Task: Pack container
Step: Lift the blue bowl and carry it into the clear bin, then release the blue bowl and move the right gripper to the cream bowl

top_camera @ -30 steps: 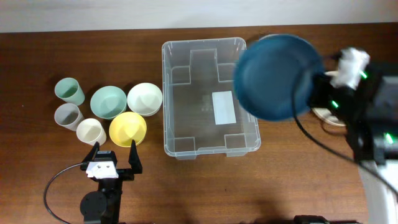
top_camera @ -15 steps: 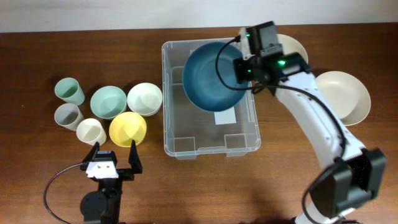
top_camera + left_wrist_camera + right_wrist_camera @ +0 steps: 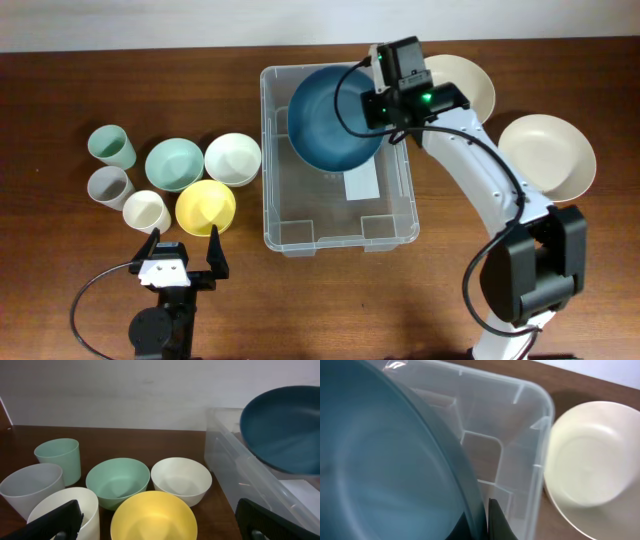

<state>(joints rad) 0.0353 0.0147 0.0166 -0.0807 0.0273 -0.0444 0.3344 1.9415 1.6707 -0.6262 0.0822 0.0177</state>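
The clear plastic container (image 3: 330, 215) stands mid-table, with a white label on its base. A dark blue plate (image 3: 335, 120) hangs tilted over the container's far half, with my right gripper (image 3: 385, 108) shut on its right rim. The right wrist view shows the blue plate (image 3: 385, 460) filling the left side, the right gripper (image 3: 485, 520) pinching its edge, and the container (image 3: 520, 420) below. Near the front edge at the left, my left gripper (image 3: 183, 250) stands open and holds nothing. It sits just in front of a yellow bowl (image 3: 205, 207).
Left of the container are a white bowl (image 3: 232, 158), a green bowl (image 3: 174, 164) and three cups (image 3: 111, 146) (image 3: 109, 186) (image 3: 146, 211). Two cream plates (image 3: 460, 82) (image 3: 548, 155) lie to its right. The left wrist view shows the yellow bowl (image 3: 152, 515) between its fingers (image 3: 50, 522).
My right arm has carried the blue plate leftwards, from right of the container to over its far half. The left arm has stayed still.
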